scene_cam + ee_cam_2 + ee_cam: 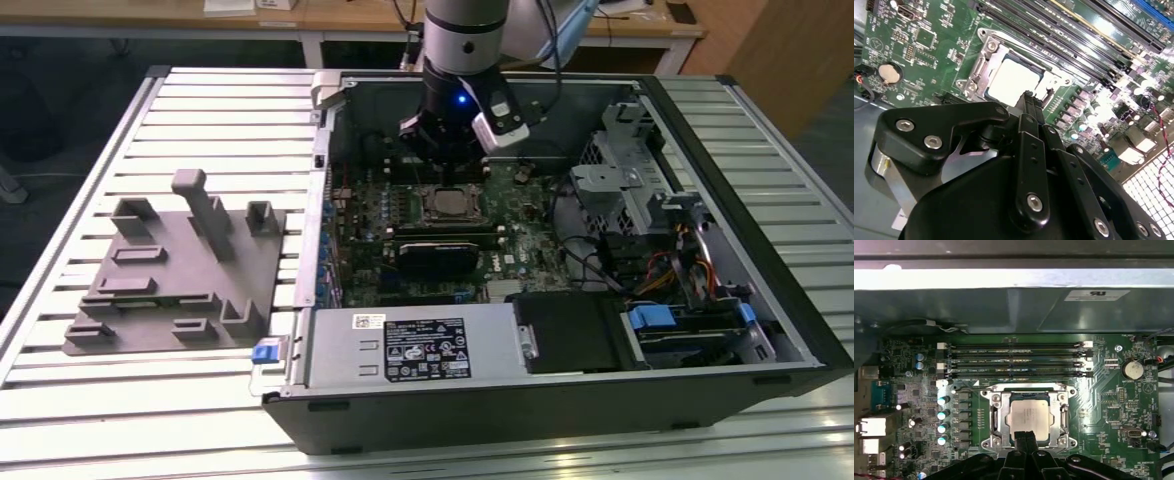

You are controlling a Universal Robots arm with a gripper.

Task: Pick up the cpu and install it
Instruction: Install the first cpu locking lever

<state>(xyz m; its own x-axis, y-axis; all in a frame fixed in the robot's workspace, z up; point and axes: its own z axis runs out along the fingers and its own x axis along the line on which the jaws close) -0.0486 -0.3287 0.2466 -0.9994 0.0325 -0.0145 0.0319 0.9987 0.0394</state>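
Observation:
The cpu (1029, 415), a small square chip with a pale silver top, lies flat inside the metal-framed socket (991, 416) on the green motherboard. It shows bright in the second wrist view (1011, 80) and sits mid-board in the exterior view (450, 203). My gripper (1025, 439) hangs just above the chip's near edge with its two black fingers pressed together and nothing between them. In the second wrist view the gripper (1029, 97) tip ends at the cpu's edge. From the exterior view, the gripper (447, 172) reaches down into the open computer case.
A grey fixture (174, 260) with upright blocks lies on the slatted table at the exterior view's left. Inside the case are a black block (434, 258), a power supply (414, 345), drive cages (627, 170) and cables. Memory slots (1014, 360) run beside the socket.

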